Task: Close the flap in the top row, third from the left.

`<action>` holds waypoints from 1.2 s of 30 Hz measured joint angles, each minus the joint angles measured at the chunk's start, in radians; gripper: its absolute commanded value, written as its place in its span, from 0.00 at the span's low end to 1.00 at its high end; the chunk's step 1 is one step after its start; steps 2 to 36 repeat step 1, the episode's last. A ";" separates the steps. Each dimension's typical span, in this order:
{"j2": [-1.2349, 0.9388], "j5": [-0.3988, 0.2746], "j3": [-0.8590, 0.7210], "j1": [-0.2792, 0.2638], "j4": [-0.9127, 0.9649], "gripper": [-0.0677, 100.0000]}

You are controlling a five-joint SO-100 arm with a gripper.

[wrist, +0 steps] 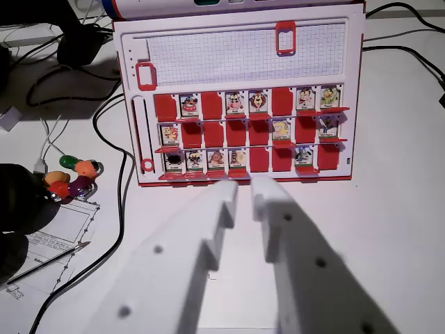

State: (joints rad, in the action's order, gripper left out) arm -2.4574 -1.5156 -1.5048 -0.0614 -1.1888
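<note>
Claw narrowly parted, holding nothing — poised just short of the game board, whose flaps stand beyond it on the desk.

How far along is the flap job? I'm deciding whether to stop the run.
Done, it seems: in the top row the third slot from the left shows plain red with no picture, like the other lowered flaps. In hand: nothing. The gripper is at the near edge of the board, jaws slightly apart and empty. Left: probably only backing away.
</note>
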 measured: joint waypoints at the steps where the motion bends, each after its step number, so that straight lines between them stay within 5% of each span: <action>1: 0.000 0.000 0.000 0.000 0.000 0.02; 36: 0.000 0.000 0.000 0.000 0.000 0.02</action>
